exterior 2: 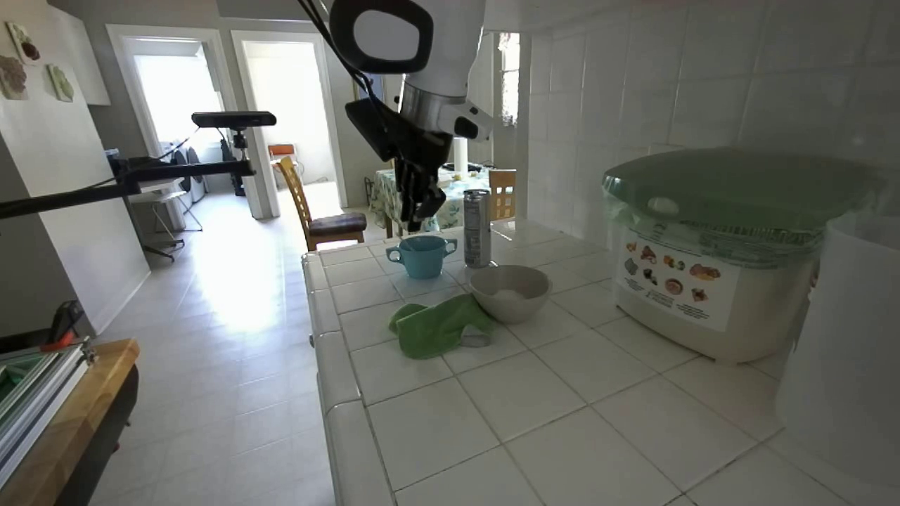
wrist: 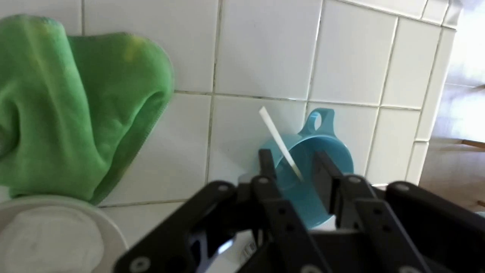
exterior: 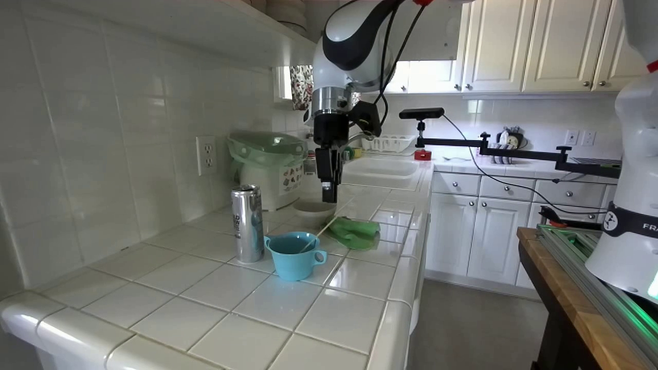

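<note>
I have the gripper [wrist: 294, 156] pointing down over the blue cup [exterior: 294, 264], its fingers [wrist: 324, 170] parted to a moderate gap with nothing pinched between them. From my wrist view the thin white stick [wrist: 281, 142] shows in that gap, clear of both fingertips; in an exterior view it passes under them, though I can't judge how deep the drop is. Its lower end sits inside the cup, and its upper end pokes out past the rim. The arm [exterior: 354, 49] reaches in from above, bending at the wrist so that its last section drops nearly straight toward the tiled counter [exterior: 241, 331]. The stick's long axis is slanted, neither upright nor flat: it leans across the rim, with the free end rising toward the side where the green cloth [exterior: 354, 234] lies. The cup itself stands upright, with a handle on each of two opposite sides. A silver can [exterior: 248, 223] stands upright just beside it, and a pale bowl [exterior 2: 517, 309] rests near, with the cloth's edge meeting the bowl in my wrist view.
</note>
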Motion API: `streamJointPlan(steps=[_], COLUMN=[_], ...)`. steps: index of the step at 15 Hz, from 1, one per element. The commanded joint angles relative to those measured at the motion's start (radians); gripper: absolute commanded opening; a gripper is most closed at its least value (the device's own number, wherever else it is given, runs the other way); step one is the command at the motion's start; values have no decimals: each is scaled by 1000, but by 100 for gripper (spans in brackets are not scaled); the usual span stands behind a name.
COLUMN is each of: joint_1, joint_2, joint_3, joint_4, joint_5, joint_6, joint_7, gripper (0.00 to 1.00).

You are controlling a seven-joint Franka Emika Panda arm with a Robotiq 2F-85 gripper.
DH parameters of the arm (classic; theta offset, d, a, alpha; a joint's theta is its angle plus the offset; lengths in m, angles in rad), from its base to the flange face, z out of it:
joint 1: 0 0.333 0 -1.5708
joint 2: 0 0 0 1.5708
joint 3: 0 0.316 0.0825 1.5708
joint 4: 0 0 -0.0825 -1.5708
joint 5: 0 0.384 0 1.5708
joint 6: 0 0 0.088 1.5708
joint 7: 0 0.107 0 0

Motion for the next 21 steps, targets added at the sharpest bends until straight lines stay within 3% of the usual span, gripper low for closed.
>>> streamJointPlan(steps=[1,4,6,7,12,16,18,19,20,21], joint_1=[-17,-12,0,5,41,69,78,80,74,77], joint_2=[14,0,-21,-37,-124,-181,-195,-200,-185,-187], joint_3=[13,7,-8,-18,-81,-86,-78,-75,-74,-73], joint_4=[28,30,32,31,19,11,14,14,25,25], joint_5=[24,8,-27,-50,-249,-373,-387,-383,-357,-357], joint_6=[-26,-26,-23,-28,-117,-225,-274,-297,-272,-277], joint_7=[-40,-21,27,56,287,470,503,499,467,469], gripper=[63,66,59,64,72,71,79,95,95,81])
